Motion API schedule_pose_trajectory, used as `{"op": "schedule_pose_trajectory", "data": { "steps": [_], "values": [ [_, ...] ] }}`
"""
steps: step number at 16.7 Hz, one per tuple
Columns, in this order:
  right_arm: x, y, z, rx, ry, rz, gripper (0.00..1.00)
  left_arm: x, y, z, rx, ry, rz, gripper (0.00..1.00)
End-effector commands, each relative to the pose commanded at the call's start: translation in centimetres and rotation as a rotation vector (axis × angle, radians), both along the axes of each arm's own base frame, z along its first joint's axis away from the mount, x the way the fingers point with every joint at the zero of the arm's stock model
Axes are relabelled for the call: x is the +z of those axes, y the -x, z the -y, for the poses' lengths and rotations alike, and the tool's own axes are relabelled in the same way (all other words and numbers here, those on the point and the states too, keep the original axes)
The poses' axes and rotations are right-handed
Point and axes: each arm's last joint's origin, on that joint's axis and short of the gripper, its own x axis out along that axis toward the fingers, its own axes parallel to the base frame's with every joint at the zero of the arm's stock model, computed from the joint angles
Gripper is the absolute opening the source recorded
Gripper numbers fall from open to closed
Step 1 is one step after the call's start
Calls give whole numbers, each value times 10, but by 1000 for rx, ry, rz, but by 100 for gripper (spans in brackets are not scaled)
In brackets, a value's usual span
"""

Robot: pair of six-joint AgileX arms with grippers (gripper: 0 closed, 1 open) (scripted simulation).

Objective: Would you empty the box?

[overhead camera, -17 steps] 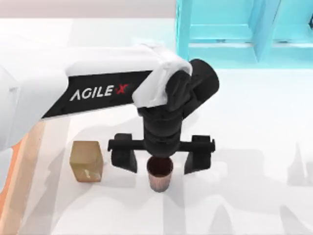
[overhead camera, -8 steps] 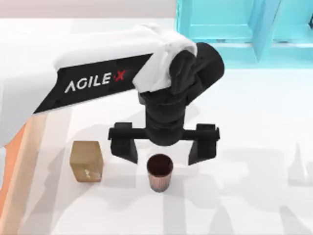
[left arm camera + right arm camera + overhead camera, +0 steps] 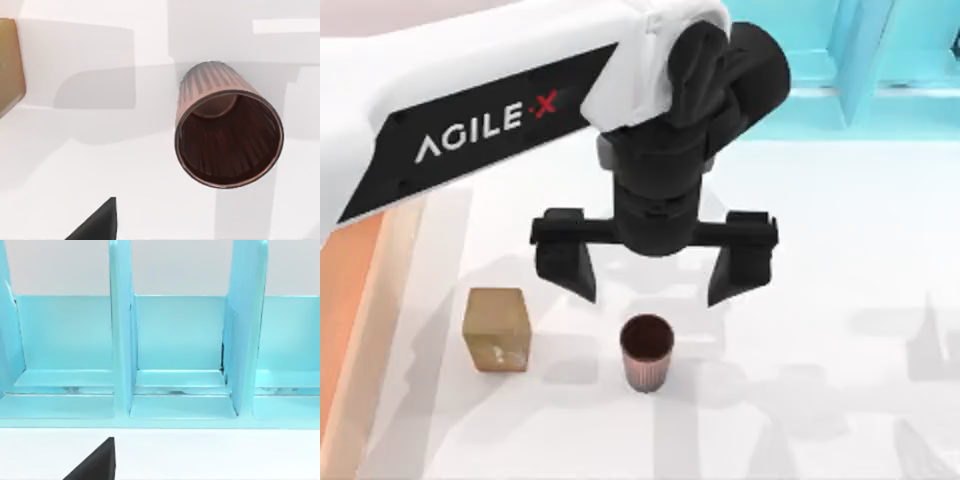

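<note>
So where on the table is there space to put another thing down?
The widest bare patch lies right of the brown cup, below the turquoise shelf. A narrower gap sits between the cup and the tan block. It is crowded above the cup, where the open left gripper hangs, and the box fills the left edge.

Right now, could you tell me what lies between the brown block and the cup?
Nothing: in the top view, only bare white table separates the block from the cup.

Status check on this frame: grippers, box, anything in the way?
Left gripper open above the ribbed brown cup. Cup upright on white table, tan block beside it, apart. Box at left edge.
</note>
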Motion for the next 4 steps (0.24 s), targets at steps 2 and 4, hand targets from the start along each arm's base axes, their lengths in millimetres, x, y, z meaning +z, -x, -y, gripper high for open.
{"op": "schedule_pose_trajectory", "data": {
  "steps": [2,4],
  "values": [
    [0,0,0,0,0,0,100,12,1,-2,1,-2,0,100],
    [0,0,0,0,0,0,100,15,1,-3,2,0,2,100]
  ]
}}
